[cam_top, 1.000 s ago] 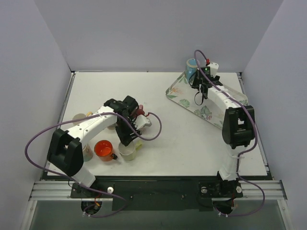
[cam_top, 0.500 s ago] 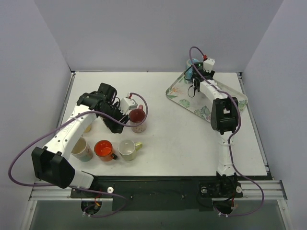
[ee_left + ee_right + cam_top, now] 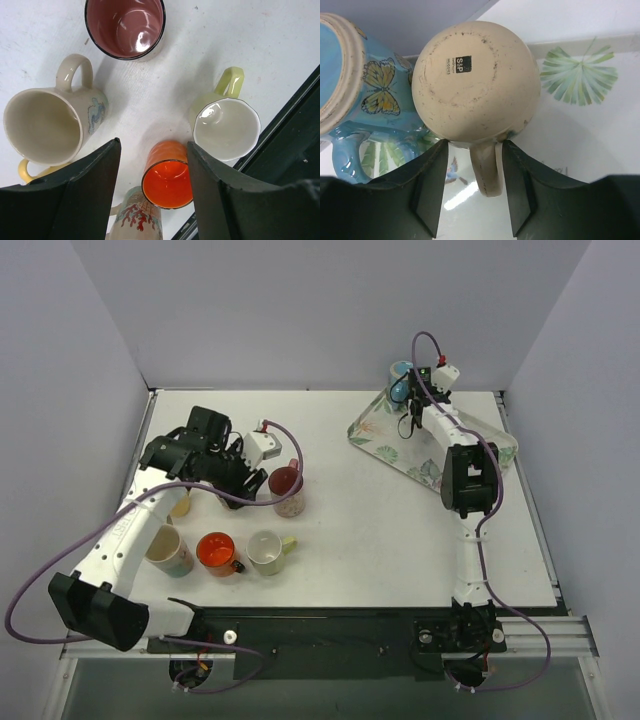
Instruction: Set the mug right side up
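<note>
A cream mug (image 3: 476,82) stands upside down on the leaf-print tray (image 3: 580,75), with its stamped base facing the right wrist camera. Its handle (image 3: 486,167) points toward my right gripper (image 3: 474,155). The jaws stand on either side of that handle with a gap on each side, their tips right at the mug's wall. From above, my right gripper (image 3: 415,402) is at the tray's far corner and covers this mug. My left gripper (image 3: 153,145) is open, high above a group of upright mugs, and holds nothing.
A blue butterfly mug (image 3: 365,95) stands upside down against the cream one, at the tray's far left corner (image 3: 398,378). On the left are upright mugs: maroon (image 3: 286,485), orange (image 3: 216,552), white with a pale-green handle (image 3: 266,552) and cream (image 3: 168,550).
My left arm has risen, leaving the maroon mug upright on the table. My right gripper's jaws have narrowed around the cream mug's handle.
</note>
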Motion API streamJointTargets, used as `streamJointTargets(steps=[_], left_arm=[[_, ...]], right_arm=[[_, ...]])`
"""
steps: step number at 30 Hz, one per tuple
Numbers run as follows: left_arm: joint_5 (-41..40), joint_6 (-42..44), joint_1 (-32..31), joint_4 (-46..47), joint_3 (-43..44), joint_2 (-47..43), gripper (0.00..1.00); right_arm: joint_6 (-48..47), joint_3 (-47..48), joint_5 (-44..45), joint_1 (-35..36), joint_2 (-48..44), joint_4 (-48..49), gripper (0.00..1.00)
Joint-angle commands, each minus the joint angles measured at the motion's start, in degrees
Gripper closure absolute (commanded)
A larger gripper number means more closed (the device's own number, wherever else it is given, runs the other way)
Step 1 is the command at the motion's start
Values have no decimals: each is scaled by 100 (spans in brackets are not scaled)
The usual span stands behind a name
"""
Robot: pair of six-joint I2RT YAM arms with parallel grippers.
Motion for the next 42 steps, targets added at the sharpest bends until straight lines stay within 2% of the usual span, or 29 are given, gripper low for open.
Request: streamJointTargets(steps=[1, 5, 12, 15, 16, 17, 19, 23, 28, 31, 32, 33, 34, 36, 39, 42], left_arm=[[140, 68, 34, 104, 329, -185, 35], [132, 121, 25, 103, 294, -194, 35], [211, 138, 34, 165, 259, -211, 35], [255, 138, 25, 165, 277, -211, 35], [246, 138, 34, 156, 277, -203, 35], [211, 138, 34, 165, 268, -211, 35], [193, 138, 34, 156, 242, -220, 35], [316, 138, 25, 156, 259, -255, 35], [606, 50, 25, 542, 242, -387, 31], [738, -485, 8, 1489, -91, -501, 30], [842, -634, -10, 1736, -153, -493, 31], [878, -731, -71, 2278, -363, -527, 30], [948, -810, -124, 2544, -495, -571, 24], [949, -846, -343, 3335, -786, -607, 23], [730, -373, -913, 4643, -1364, -703, 20], [-32, 294, -1450, 5602, -2032, -677, 17]], right_arm=[[607, -141, 5, -164, -119, -253, 61], [608, -150, -39, -164, -119, -262, 64], [898, -185, -196, -331, -84, -359, 62], [863, -168, -372, -375, -57, -254, 82], [759, -176, -442, -384, -57, -210, 95], [688, -168, -539, -384, -66, -131, 100], [547, -237, -609, -375, -171, -60, 100], [617, -1096, -942, -393, -943, 693, 100], [871, -2554, -1778, -410, -2488, 1337, 100], [1221, -3400, -2418, -393, -3334, 1653, 100], [1319, -3941, -2638, -393, -3779, 1924, 100], [1555, -4190, -2710, -375, -4167, 2048, 100], [1636, -4637, -2832, -366, -4397, 2197, 100], [1750, -5043, -3069, -270, -4977, 2086, 100], [2310, -5589, -3535, -16, -5933, 2163, 100], [2585, -6002, -3704, 476, -6673, 1946, 100]])
